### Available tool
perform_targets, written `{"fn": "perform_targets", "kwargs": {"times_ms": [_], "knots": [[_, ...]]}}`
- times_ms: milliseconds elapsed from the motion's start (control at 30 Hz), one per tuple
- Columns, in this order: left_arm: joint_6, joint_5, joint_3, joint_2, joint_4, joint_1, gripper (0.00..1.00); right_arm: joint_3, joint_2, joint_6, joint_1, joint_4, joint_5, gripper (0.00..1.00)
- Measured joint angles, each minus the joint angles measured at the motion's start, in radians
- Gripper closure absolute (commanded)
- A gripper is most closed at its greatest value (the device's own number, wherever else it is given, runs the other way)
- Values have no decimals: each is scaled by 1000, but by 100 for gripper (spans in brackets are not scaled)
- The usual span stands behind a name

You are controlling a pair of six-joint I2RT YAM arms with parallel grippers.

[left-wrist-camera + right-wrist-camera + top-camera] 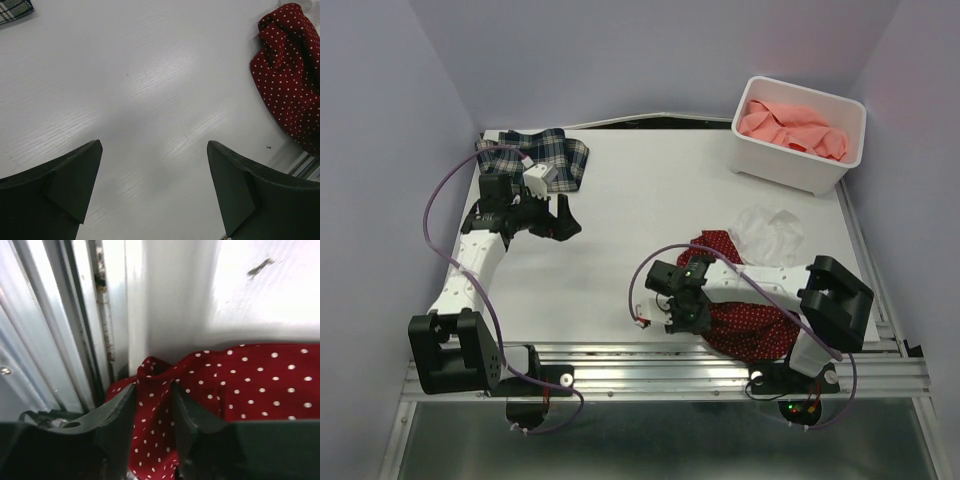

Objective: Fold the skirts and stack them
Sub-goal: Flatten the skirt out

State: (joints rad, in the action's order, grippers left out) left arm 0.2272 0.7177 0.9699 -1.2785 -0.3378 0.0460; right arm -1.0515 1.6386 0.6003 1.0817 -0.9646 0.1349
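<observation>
Right fingers (117,420), narrow, pinch a fold of the dark red dotted skirt (240,380), bunched well on your side of the white bin (785,165). Left fingers (70,175) hang wide, empty. Seat the cloth deep before you lift, then draw it toward the bin to spread flat.

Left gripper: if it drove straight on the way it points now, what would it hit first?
Probably the bare table, dead ahead of the open left gripper. The red dotted skirt lies off to the right of that line in the wrist view, though depth is unclear.
</observation>
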Motion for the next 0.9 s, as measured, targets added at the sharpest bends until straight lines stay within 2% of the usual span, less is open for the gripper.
{"fn": "perform_targets", "kwargs": {"times_ms": [33,200,467,567,667,767,900], "knots": [[0,-1,0,1,-2,1,2,0,5,5,0,14,-9,99],[-1,-6,1,1,-5,2,2,-65,4,2,0,26,-28,99],[-12,-16,29,6,-10,11,2,-612,3,-32,-5,104,2,99],[-13,-18,37,12,-10,14,2,-681,-37,-58,-24,155,23,99],[-8,-19,38,13,-11,15,2,-608,-145,-59,-65,179,29,99],[10,-22,37,14,-10,15,3,-372,-327,-31,-108,208,17,99],[48,-22,8,20,-3,15,6,65,-573,32,-127,240,-32,99]]}}
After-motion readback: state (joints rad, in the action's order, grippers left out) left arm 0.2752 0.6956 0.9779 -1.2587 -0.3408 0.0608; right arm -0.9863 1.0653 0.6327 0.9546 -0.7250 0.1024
